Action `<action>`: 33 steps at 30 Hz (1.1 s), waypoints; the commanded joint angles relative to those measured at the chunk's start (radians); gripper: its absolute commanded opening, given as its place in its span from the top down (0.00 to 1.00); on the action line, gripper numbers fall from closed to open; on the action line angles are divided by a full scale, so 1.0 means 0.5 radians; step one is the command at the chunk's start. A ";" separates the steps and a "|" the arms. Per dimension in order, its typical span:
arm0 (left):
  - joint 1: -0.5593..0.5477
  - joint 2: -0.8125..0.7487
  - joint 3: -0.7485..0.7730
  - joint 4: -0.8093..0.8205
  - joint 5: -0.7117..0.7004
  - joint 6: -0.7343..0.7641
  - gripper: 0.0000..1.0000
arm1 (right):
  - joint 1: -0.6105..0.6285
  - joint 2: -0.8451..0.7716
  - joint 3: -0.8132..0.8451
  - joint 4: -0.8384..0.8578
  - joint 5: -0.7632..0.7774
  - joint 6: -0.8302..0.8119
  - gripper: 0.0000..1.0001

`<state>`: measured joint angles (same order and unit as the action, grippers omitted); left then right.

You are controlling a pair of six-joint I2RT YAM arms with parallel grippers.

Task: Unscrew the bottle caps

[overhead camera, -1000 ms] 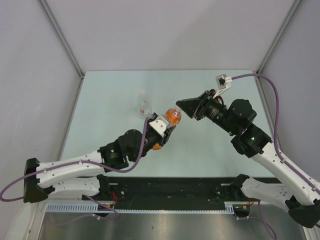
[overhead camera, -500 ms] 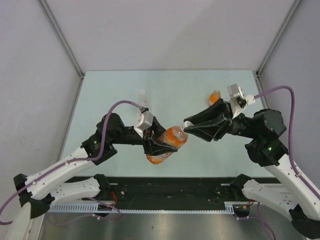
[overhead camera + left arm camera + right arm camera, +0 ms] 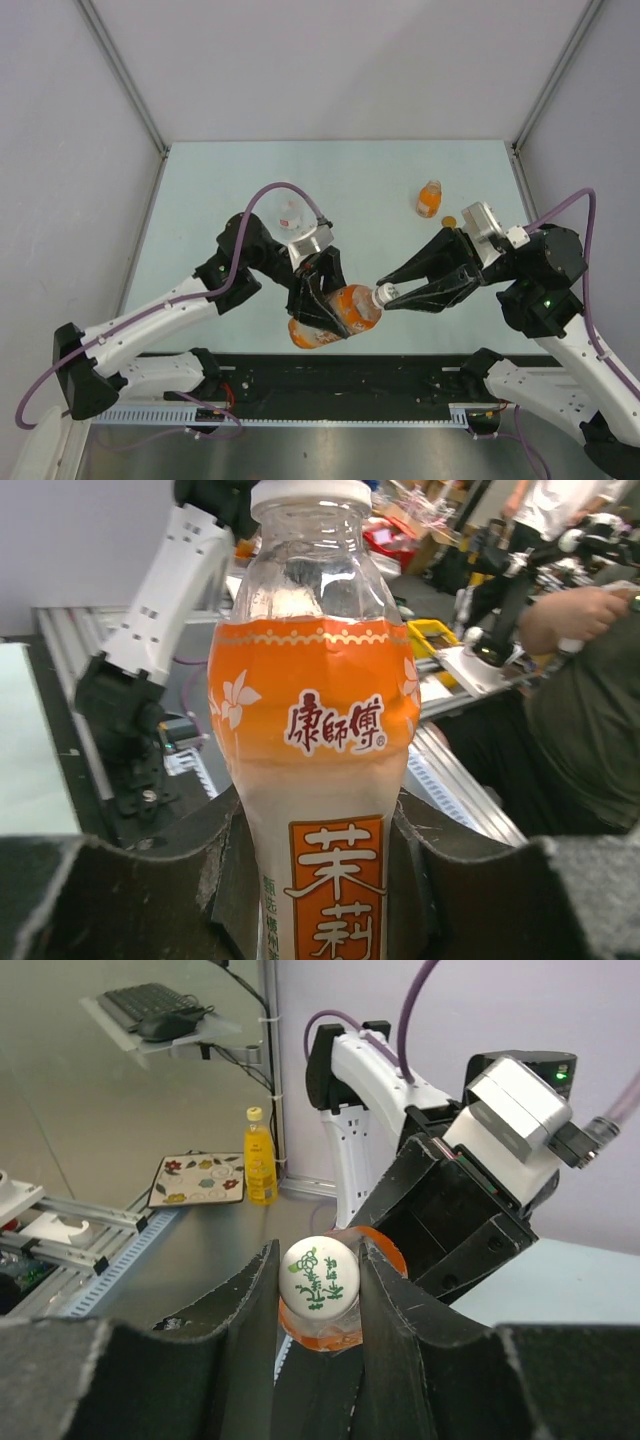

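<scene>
1. Fingers of the left gripper (image 3: 335, 300) are clenched around the lower body of the orange-drink bottle (image 3: 352, 306). The left wrist view shows one finger pressed to each side of its label.
2. Fingers of the right gripper (image 3: 386, 293) are clamped on the bottle's white cap (image 3: 320, 1272), one on each side of its rim.
3. The bottle is held off the bench (image 3: 220, 180), above its near edge, between the two arms. It lies close to level. Its long axis runs left to right, with the base toward the left arm and the neck pointing at the right arm.
4. The cap's axis appears to line up with the right gripper's reach, so a roll of that wrist should turn the cap while the left grip holds the body against it.
5. The squat orange bottle (image 3: 428, 199) stands further back on the right, with a loose orange cap (image 3: 449, 221) just beside it.
6. The clear bottle (image 3: 288, 212) stands behind the left arm; its cap is too faint to judge.
</scene>
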<state>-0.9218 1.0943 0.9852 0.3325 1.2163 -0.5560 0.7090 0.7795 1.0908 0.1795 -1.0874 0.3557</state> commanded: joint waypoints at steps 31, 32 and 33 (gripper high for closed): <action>0.205 -0.065 0.119 -0.284 -0.045 0.382 1.00 | -0.274 -0.228 0.107 -0.560 0.608 -0.253 1.00; 0.214 -0.078 0.119 -0.333 -0.116 0.449 1.00 | -0.271 -0.225 0.122 -0.631 0.817 -0.279 1.00; 0.230 -0.096 0.119 -0.419 -0.150 0.480 1.00 | -0.274 -0.203 0.128 -0.690 1.189 -0.306 1.00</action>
<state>-0.8345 1.0939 1.0191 0.2276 1.2354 -0.4343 0.5819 0.6724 1.1076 0.0166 -0.9970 0.2859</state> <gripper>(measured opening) 0.448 0.369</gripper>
